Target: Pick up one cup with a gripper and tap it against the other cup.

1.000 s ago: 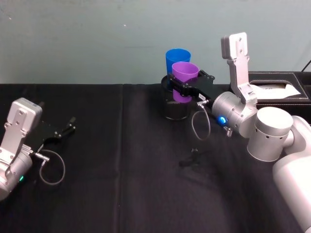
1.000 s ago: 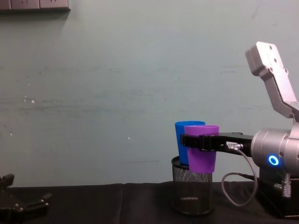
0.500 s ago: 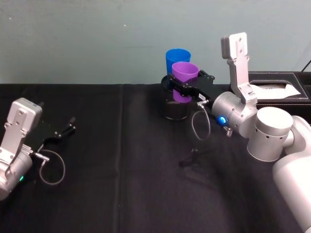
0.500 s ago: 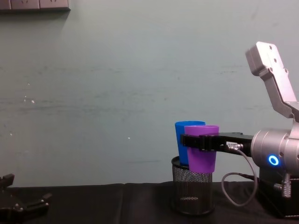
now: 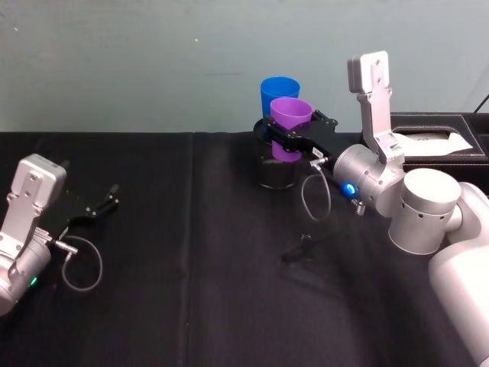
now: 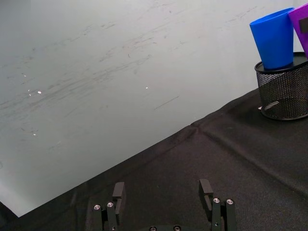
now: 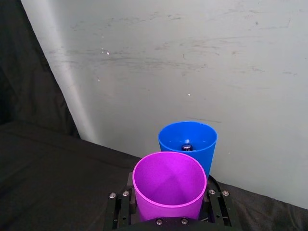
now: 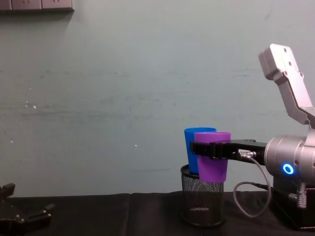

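Right gripper clamped around the purple cup, arm stretched level from the right, cup upright over the mesh holder. Blue cup stands on that holder just behind the purple one; contact unclear. Left gripper parked low over the table at left, jaws spread.

Purple cup seen from above, open mouth up, empty, clamped btw. black fingers of right gripper; screw heads either side of rim. Blue cup just beyond, upright, partly overlapped by purple rim; contact btw. the two: can't tell. Small dark round item inside blue one. Black cloth underneath, pale scuffed wall behind.
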